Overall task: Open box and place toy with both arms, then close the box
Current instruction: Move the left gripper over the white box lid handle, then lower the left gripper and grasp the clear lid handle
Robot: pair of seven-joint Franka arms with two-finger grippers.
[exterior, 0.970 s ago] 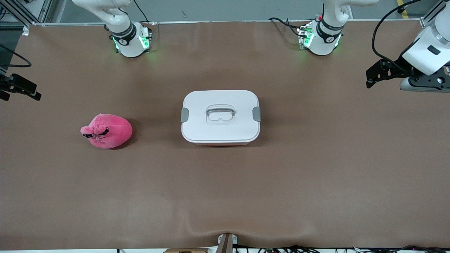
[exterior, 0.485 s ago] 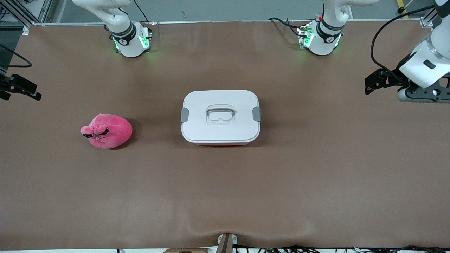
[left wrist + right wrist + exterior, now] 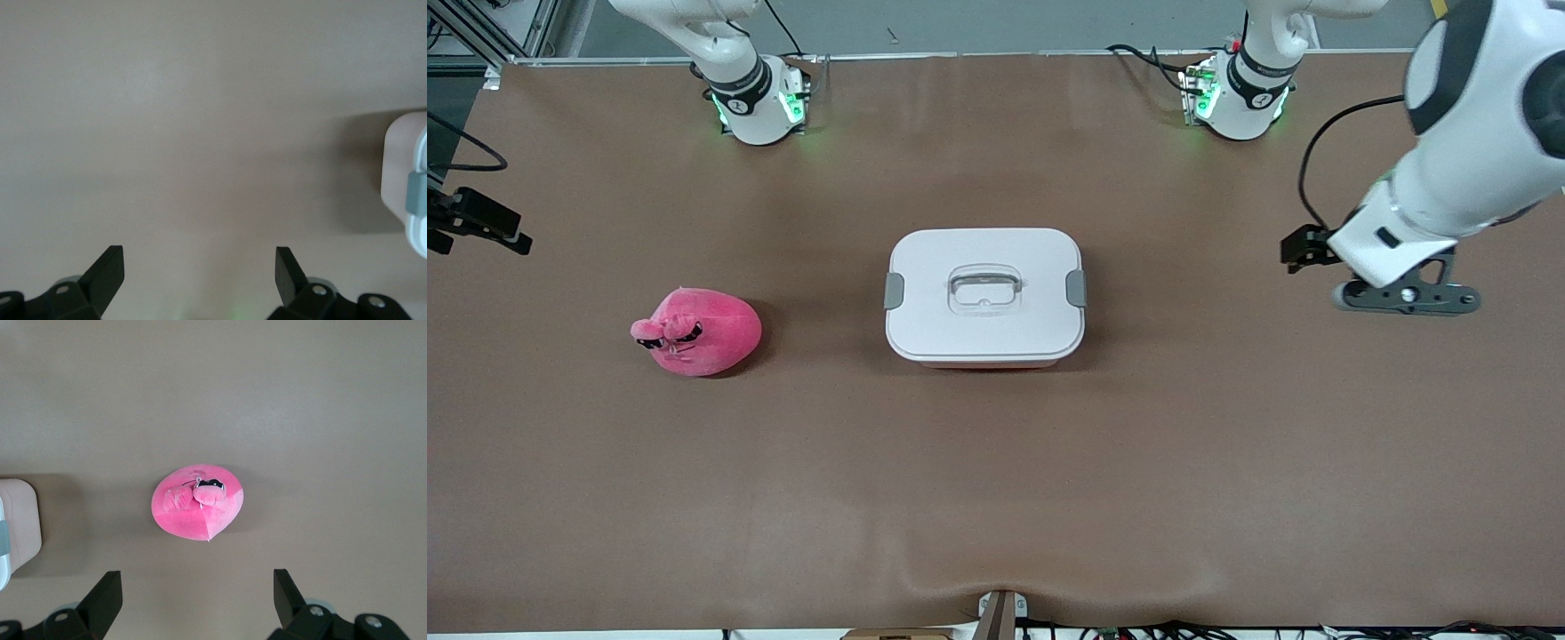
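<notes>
White lid shut, both grey clips down, the box (image 3: 985,298) sits mid-table on the brown mat (image 3: 996,462). The toy (image 3: 696,332), hot pink plush, lies apart from it toward the right arm's end, a little nearer the front camera, its snout pointing away from the box.

The left arm (image 3: 1467,142) bends down from high at its end of the table, its forearm slanting toward the box, wrist pitched so the claw faces the mat. The left gripper (image 3: 199,273) hangs over bare mat between the box and the table's end, well apart from the box. Its fingers (image 3: 107,270) are spread wide with nothing between them. In the left wrist view one end of the box (image 3: 407,180) with a grey clip (image 3: 417,195) shows at the frame's edge, off to the side of the claw.

The right gripper (image 3: 197,597) hangs high over the mat, well away from the toy (image 3: 198,501), prongs spread wide and empty, the toy lying ahead of the gap between them. A corner of the box (image 3: 19,520) shows at that view's edge. In the front view only a dark part of this arm's hand (image 3: 476,222) shows at the frame's edge.
</notes>
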